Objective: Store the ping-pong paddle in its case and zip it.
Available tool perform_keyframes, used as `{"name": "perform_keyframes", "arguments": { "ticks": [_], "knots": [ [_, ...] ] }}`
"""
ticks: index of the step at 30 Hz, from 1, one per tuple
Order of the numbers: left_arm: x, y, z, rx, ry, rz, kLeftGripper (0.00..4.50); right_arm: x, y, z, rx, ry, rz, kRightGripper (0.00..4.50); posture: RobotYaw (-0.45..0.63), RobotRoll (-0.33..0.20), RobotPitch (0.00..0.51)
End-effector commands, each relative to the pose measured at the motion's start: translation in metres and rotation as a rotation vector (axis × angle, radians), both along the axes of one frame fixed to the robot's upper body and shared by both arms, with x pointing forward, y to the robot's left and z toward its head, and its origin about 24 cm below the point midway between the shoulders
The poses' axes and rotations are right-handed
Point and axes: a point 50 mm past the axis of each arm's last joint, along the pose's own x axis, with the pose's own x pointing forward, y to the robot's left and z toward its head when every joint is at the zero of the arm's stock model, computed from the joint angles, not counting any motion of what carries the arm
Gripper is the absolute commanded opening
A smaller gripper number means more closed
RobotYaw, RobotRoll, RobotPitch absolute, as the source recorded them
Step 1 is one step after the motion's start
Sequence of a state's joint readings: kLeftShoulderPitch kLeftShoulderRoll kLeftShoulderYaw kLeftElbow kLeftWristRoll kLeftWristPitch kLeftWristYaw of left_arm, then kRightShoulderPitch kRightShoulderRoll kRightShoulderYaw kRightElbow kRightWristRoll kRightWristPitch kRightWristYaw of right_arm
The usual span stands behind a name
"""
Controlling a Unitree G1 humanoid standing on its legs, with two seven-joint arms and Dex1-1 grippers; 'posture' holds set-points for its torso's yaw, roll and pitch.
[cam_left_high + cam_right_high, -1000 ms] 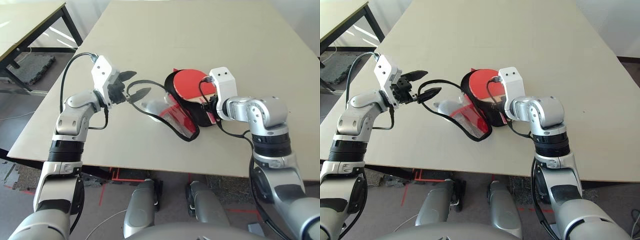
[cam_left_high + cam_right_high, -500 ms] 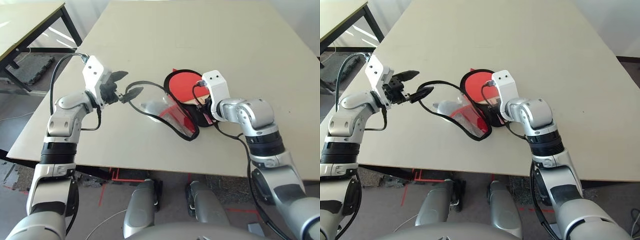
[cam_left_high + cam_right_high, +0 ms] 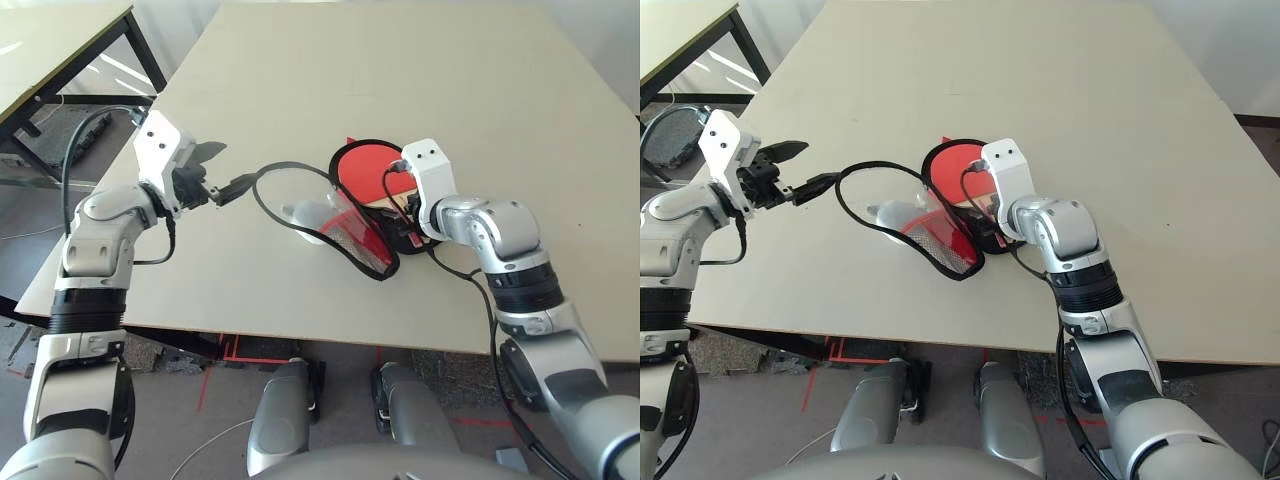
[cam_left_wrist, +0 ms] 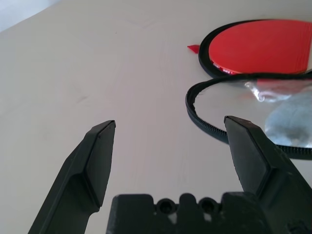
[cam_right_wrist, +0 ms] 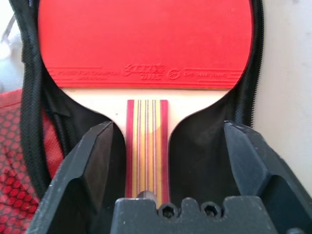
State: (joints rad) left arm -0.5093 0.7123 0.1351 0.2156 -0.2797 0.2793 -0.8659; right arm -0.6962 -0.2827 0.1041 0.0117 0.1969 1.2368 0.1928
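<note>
Since a second ago the left gripper (image 3: 215, 172) has swung out left, away from the case (image 3: 372, 215), and the right gripper (image 5: 168, 146) has let go of the paddle (image 5: 146, 44), its fingers now spread wide either side of the handle. Left fingers apart too, holding nothing; the black zipper rim (image 4: 204, 124) of the flap loops just past one fingertip, can't tell if touching. Paddle lies flat in the case's far half, blade on the black lining, handle pointing near, so insertion looks done. Flap (image 3: 350, 235) hangs open to the near left, mesh side up, over the counter (image 3: 400, 80). Left arm likely clearing off so the flap can be folded over, then zipped; zip not yet started
</note>
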Motion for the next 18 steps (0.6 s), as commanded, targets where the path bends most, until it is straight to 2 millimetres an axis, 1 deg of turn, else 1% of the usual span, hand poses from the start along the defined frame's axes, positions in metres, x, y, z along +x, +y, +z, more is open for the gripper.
{"name": "perform_keyframes", "arguments": {
  "ticks": [1, 4, 6, 7, 8, 11, 13, 14, 16, 18],
  "knots": [
    [-0.007, 0.008, -0.011, 0.037, 0.066, 0.009, 4.50, 0.004, -0.006, 0.014, 0.036, -0.076, 0.017, 4.47, 0.13, 0.000, 0.106],
    [-0.013, 0.013, -0.015, 0.080, 0.103, 0.010, 4.50, 0.002, -0.015, 0.032, 0.152, -0.212, 0.120, 4.47, 0.13, 0.000, 0.110],
    [-0.018, 0.015, -0.020, 0.135, 0.153, -0.012, 4.50, 0.000, -0.031, 0.035, 0.197, -0.269, 0.196, 4.47, 0.13, 0.000, 0.110],
    [-0.021, 0.015, -0.022, 0.166, 0.179, -0.030, 4.50, 0.000, -0.044, 0.034, 0.164, -0.305, 0.215, 4.47, 0.13, 0.000, 0.113],
    [-0.023, 0.015, -0.024, 0.187, 0.197, -0.042, 4.50, 0.000, -0.053, 0.034, 0.136, -0.329, 0.229, 4.47, 0.13, 0.000, 0.113],
    [-0.028, 0.010, -0.029, 0.247, 0.258, -0.091, 4.50, 0.005, -0.091, 0.043, 0.125, -0.378, 0.143, 4.47, 0.13, 0.000, 0.116],
    [-0.029, 0.008, -0.031, 0.267, 0.282, -0.117, 4.50, 0.007, -0.103, 0.047, 0.105, -0.402, 0.108, 4.47, 0.12, 0.000, 0.117],
    [-0.029, 0.005, -0.033, 0.263, 0.292, -0.132, 4.50, 0.008, -0.109, 0.049, 0.093, -0.418, 0.095, 4.47, 0.11, 0.000, 0.117],
    [-0.026, -0.016, -0.037, 0.220, 0.301, -0.207, 4.50, 0.007, -0.132, 0.056, 0.080, -0.447, 0.031, 4.47, 0.10, 0.000, 0.117],
    [-0.022, -0.033, -0.037, 0.167, 0.299, -0.266, 4.50, 0.002, -0.142, 0.055, 0.112, -0.418, 0.026, 4.47, 0.09, 0.000, 0.117]
  ]
}}
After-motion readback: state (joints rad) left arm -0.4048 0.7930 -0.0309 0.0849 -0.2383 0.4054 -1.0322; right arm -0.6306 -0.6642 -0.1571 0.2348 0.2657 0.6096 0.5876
